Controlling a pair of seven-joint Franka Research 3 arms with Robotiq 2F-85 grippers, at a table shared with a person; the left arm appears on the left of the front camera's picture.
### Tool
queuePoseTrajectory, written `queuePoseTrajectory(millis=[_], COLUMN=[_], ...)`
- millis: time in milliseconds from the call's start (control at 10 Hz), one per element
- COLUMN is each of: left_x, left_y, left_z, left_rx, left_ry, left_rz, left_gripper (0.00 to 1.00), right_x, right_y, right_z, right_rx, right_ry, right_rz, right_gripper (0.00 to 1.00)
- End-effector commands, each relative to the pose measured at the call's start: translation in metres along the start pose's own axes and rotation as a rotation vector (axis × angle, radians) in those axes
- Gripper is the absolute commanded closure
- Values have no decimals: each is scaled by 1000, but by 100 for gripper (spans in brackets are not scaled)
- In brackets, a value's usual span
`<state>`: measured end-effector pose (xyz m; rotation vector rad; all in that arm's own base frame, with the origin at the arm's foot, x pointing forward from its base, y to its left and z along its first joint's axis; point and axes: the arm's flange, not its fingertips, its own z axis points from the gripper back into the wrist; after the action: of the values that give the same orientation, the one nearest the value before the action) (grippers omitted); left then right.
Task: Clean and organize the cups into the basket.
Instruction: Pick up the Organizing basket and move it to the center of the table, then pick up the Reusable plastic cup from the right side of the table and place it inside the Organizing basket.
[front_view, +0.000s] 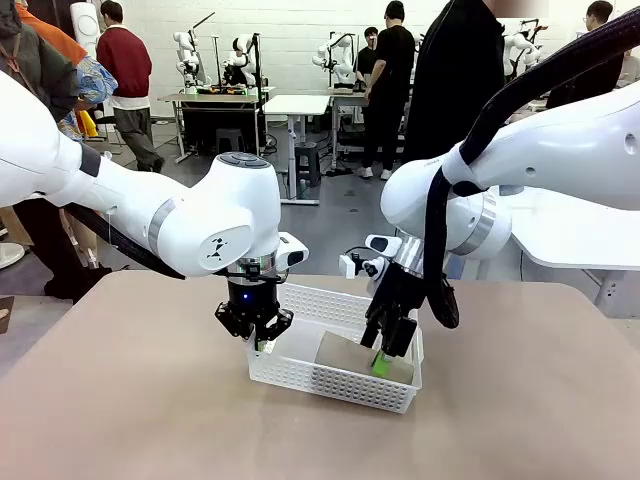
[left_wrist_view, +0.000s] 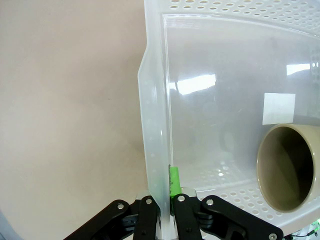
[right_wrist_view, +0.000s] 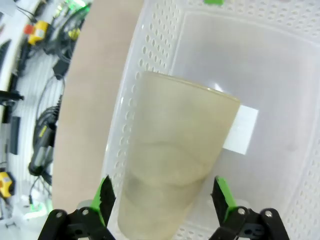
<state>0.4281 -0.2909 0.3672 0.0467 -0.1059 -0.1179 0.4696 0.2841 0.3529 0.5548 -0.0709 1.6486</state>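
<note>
The white mesh basket (front_view: 330, 385) stands in the middle of the table. One tan cup (front_view: 345, 352) lies on its side inside it, at the right end. My left gripper (front_view: 258, 338) stands over the basket's left end wall (left_wrist_view: 152, 125), its fingers (left_wrist_view: 173, 181) shut on that wall, one inside and one outside. In the left wrist view the cup's open mouth (left_wrist_view: 287, 172) faces me. My right gripper (right_wrist_view: 164, 197) hangs in the basket, open, its pads (right_wrist_view: 106, 196) astride the tan cup (right_wrist_view: 175, 155) without touching it. The other tan cup and the mint green cup are out of view.
A white label (right_wrist_view: 241, 130) is stuck on the basket's floor. Bare tan table (front_view: 120, 400) spreads left, right and in front of the basket. A person in black (front_view: 460, 90) stands at the far edge. Other people and tables lie farther back.
</note>
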Motion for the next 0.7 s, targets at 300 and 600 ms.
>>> queuePoseTrajectory(millis=[300,600], left_x=[-3,-3], left_y=[2,2], left_z=[1,1], left_rx=[-4,-4], left_ry=[-9,-9], left_rz=[-6,-6], left_gripper=[100,100], right_x=[-71,-158], right_y=[88,105], right_z=[132,171], right_rx=[-164,-166], right_ry=[-155,-420], right_rz=[98,254], right_gripper=[0,0])
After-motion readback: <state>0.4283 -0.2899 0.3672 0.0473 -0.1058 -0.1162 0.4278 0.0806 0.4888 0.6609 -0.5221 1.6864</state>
